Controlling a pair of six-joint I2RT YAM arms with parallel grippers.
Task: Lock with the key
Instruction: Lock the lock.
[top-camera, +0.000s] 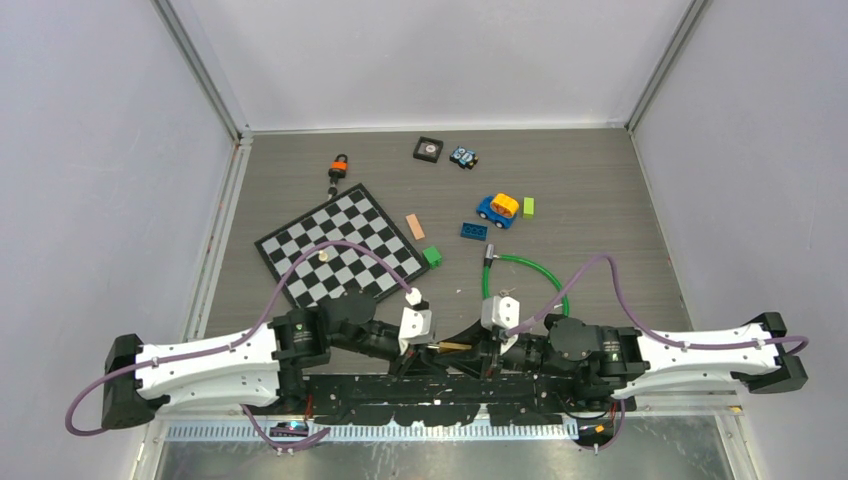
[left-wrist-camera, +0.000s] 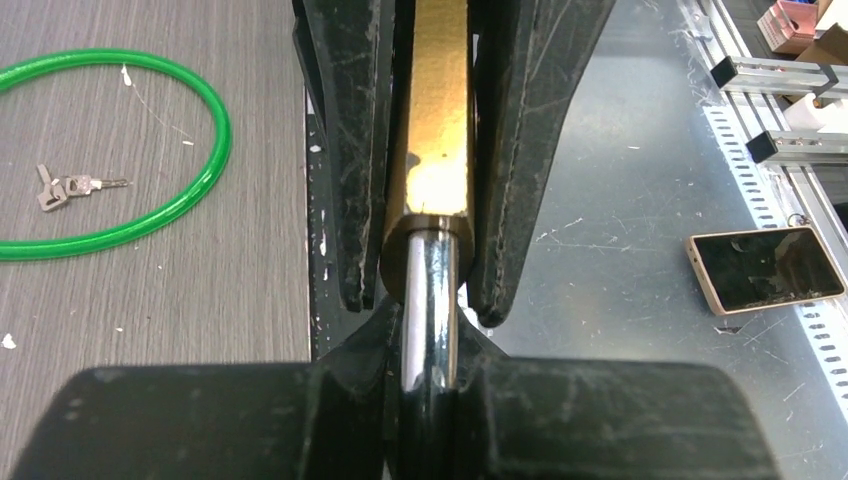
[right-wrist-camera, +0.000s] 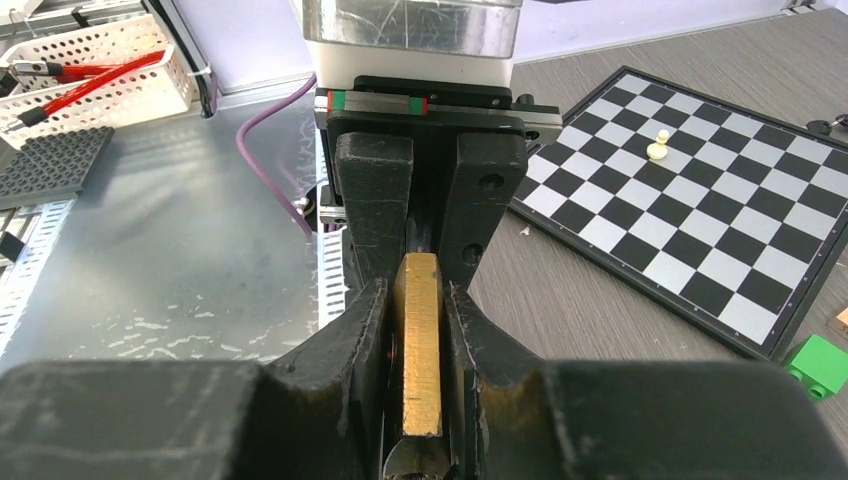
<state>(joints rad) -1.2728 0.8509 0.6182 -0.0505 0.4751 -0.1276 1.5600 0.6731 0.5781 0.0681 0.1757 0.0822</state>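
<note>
Grey, wood-look table (top-camera: 600, 200) between pale walls. Far left, a flat checkered board (top-camera: 340, 245); right of it, a smooth green ring (left-wrist-camera: 120, 58). Near middle, left gripper (left-wrist-camera: 430, 375) and right gripper (right-wrist-camera: 418, 300) both squeezed tight on the gold padlock (left-wrist-camera: 435, 130). Clear from the left wrist: its shiny steel bar (left-wrist-camera: 430, 290), and small keys (left-wrist-camera: 70, 187) lying inside the ring.

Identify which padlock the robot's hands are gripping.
The brass padlock with the steel shackle, clamped between the left hand and right hand; the orange-bodied padlock lies free beyond the black-and-white chessboard.
</note>
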